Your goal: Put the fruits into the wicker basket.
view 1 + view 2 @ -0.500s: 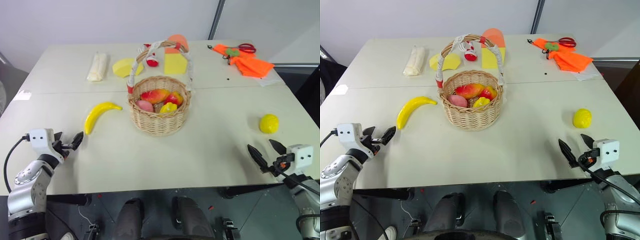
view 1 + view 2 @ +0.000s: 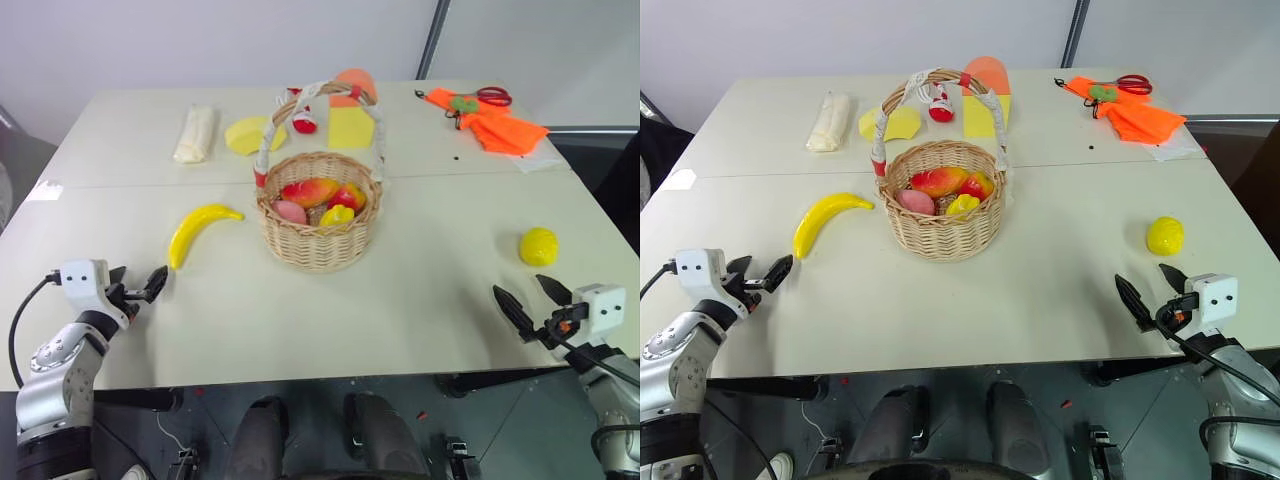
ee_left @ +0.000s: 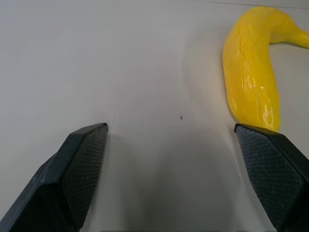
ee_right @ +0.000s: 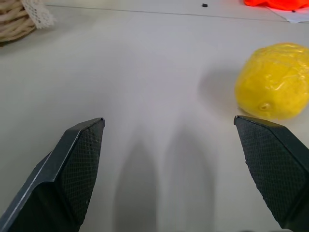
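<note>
A long yellow banana [image 2: 200,230] lies on the table just left of the wicker basket [image 2: 320,240], which holds several coloured toy fruits. My left gripper [image 2: 140,283] hovers open near the front left edge, and the banana's near end [image 3: 251,72] lies just beyond its right finger. A round bumpy yellow lemon [image 2: 538,246] rests at the right side of the table. My right gripper [image 2: 527,300] is open a little in front of the lemon [image 4: 273,79], with nothing between its fingers.
Behind the basket stand a pale yellow wedge [image 2: 248,133], a yellow block with an orange top [image 2: 350,120] and a small red-and-white object [image 2: 305,122]. A white roll [image 2: 195,133] lies back left. An orange cloth with scissors [image 2: 490,120] lies back right.
</note>
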`<state>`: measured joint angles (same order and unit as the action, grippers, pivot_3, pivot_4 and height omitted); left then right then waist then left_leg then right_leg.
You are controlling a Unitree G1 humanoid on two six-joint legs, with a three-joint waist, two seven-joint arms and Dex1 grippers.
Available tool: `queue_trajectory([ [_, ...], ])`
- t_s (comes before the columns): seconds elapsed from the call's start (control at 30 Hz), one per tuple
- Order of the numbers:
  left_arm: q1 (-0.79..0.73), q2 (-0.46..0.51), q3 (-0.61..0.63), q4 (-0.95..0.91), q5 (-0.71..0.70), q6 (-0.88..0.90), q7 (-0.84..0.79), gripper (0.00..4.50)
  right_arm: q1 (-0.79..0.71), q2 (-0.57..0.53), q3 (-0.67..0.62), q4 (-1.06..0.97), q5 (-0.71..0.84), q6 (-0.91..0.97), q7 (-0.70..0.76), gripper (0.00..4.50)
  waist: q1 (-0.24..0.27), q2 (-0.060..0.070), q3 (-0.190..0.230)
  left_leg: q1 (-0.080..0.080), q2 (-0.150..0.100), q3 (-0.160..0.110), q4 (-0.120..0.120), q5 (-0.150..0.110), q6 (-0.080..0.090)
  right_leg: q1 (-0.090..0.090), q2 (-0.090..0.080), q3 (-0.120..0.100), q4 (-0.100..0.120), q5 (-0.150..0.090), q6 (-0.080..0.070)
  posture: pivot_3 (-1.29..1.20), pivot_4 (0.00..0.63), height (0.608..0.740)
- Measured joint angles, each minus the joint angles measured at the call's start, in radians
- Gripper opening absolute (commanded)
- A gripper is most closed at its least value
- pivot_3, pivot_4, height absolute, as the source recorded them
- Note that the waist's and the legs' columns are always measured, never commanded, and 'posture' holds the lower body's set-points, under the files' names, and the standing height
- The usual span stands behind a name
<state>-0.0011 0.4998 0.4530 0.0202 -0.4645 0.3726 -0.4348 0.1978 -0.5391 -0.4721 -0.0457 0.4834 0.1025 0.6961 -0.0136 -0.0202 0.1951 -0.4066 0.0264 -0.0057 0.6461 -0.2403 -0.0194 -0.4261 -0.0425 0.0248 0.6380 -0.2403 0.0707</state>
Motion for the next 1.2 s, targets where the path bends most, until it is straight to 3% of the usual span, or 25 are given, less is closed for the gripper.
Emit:
queue_trajectory([
  [0.17,-0.022,0.01,-0.001,-0.037,-0.024,0.048,0.0,4.5,-0.004,-0.044,0.043,-0.15,0.075,0.115,0.053,4.46,0.001,0.0,0.0,0.0,0.0,0.0,0.0,0.0,0.0,0.0,0.0,0.0,0.001,0.0,0.0,0.0,0.15,0.74],
  [0.37,-0.177,0.07,-0.019,-0.047,-0.026,0.166,0.022,4.5,-0.018,-0.132,0.077,-0.36,0.186,0.285,0.081,4.46,0.006,-0.001,0.0,-0.001,-0.001,-0.001,0.001,0.0,0.0,0.0,0.0,-0.001,0.001,0.0,0.0,0.0,0.15,0.74],
  [0.57,-0.402,0.166,-0.2,-0.019,0.065,0.306,0.04,4.5,-0.171,-0.246,0.17,-0.578,0.287,0.431,0.081,4.46,-0.004,-0.001,0.0,0.0,-0.002,-0.001,0.001,0.0,0.0,0.0,0.001,0.0,0.001,0.001,0.002,0.0,0.15,0.74],
  [0.73,-0.502,0.172,-0.323,0.093,0.13,0.421,0.034,4.5,-0.305,-0.267,0.281,-0.644,0.285,0.485,0.06,4.46,0.0,-0.002,0.001,-0.001,-0.002,-0.002,0.0,0.0,0.0,-0.001,0.002,-0.001,0.001,0.002,0.005,0.0,0.15,0.74],
  [0.97,-0.585,0.176,-0.39,0.177,0.182,0.514,0.011,4.5,-0.355,-0.277,0.344,-0.679,0.258,0.494,0.068,4.46,0.002,-0.003,0.001,-0.002,-0.002,-0.002,0.001,0.0,0.0,-0.001,0.0,-0.001,0.0,0.002,0.005,0.0,0.15,0.74],
  [1.07,-0.583,0.176,-0.398,0.178,0.193,0.521,-0.006,3.17,-0.347,-0.277,0.345,-0.679,0.234,0.477,0.08,4.5,0.002,-0.003,0.001,-0.002,-0.002,-0.002,0.001,0.0,0.0,-0.001,0.0,-0.001,0.0,0.002,0.005,0.0,0.15,0.74],
  [1.2,-0.581,0.178,-0.397,0.178,0.202,0.525,-0.016,1.08,-0.331,-0.276,0.345,-0.678,0.205,0.447,0.097,4.5,0.002,-0.003,0.001,-0.001,-0.002,-0.002,0.001,0.0,0.0,-0.001,0.0,-0.001,0.001,0.002,0.005,0.0,0.15,0.74],
])
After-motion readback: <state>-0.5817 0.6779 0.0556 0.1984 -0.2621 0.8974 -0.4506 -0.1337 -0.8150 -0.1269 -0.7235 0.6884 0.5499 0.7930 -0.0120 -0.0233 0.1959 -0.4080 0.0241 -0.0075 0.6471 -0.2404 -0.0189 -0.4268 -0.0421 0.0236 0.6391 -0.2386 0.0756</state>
